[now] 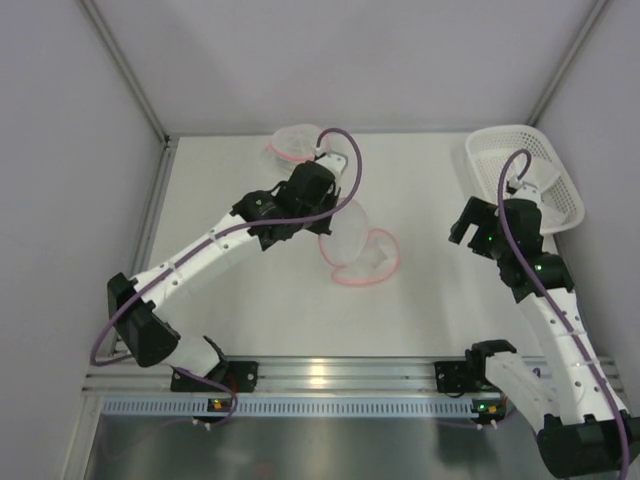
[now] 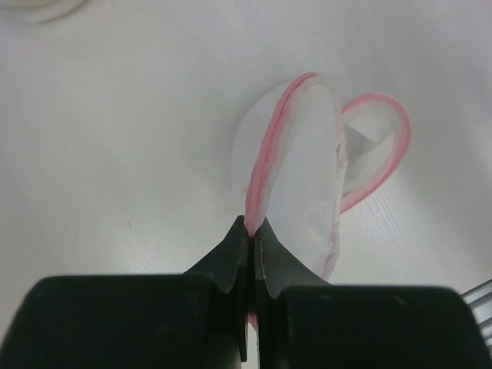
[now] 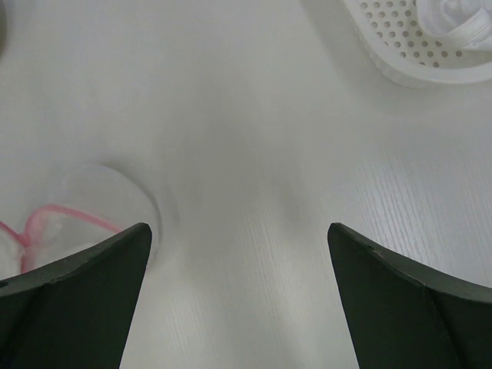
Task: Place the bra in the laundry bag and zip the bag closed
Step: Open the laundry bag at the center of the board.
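Observation:
The laundry bag is a round white mesh pouch with pink trim, held up over mid-table. My left gripper is shut on the pink edge of its upper flap and holds that flap raised on edge; the fingertips pinch the trim. The lower half with its pink rim hangs above the table. My right gripper is open and empty over bare table, right of the bag. White fabric, apparently the bra, lies in the white basket.
A second round white piece with a pink rim lies at the table's back, behind the left arm. The perforated basket's rim stands at the back right. Grey walls enclose the table on three sides.

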